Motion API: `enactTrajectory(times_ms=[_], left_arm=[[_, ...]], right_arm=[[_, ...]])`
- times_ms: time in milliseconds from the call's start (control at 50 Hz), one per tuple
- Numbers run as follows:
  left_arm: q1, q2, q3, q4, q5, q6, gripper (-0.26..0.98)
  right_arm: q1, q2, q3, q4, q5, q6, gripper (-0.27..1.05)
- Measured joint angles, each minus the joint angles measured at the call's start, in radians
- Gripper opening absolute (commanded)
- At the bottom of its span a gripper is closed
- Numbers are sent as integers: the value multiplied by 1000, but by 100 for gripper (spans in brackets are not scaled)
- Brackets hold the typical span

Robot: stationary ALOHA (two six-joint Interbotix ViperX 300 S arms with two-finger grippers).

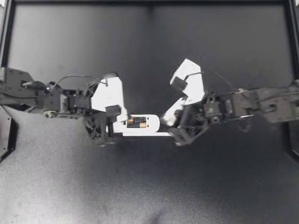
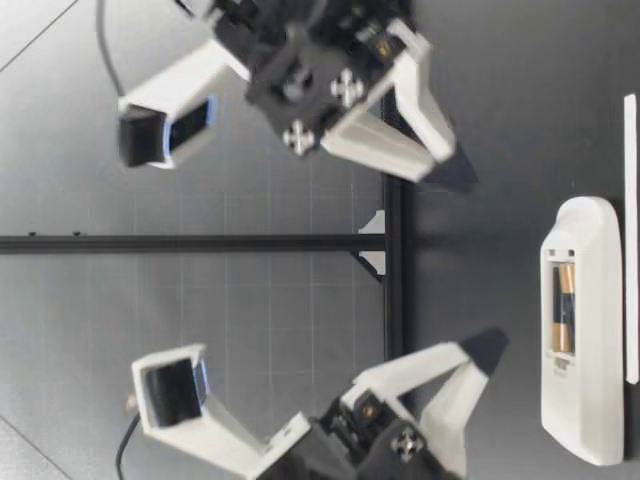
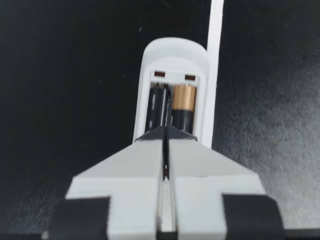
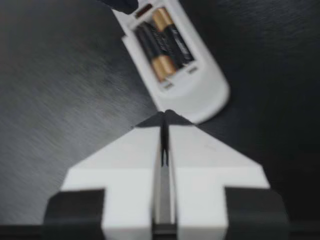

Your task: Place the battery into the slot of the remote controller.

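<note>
White remote (image 1: 152,123) lay on dark table (image 1: 140,186), two batteries (image 1: 136,122) seated in its open slot. L gripper (image 1: 117,122) & R gripper (image 1: 167,119) hovered at opposite ends, fingers pressed together, holding nothing.

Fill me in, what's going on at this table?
The remote controller lies back-up on the table with its slot open. Two batteries sit side by side inside. My left gripper and right gripper hover at opposite ends of the remote, both shut and holding nothing. A thin white strip lies alongside the remote. The battery looks to be in place.
</note>
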Motion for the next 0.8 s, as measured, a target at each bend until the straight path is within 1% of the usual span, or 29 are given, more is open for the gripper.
enactTrajectory(times_ms=[140,320,640,800], left_arm=[[-6,43,-35,0,0,0,-18],[-28,103,-77,0,0,0,-18],[-34,184,-129,0,-9,2,-18],[-35,170,-120,-2,-6,-3,-18]], right_arm=[[0,-11,17,-18,38,-28,-13],[0,-9,23,-20,35,-28,-13],[0,-11,25,-20,-2,-26,-13],[0,-9,23,-32,-43,-34,-13]])
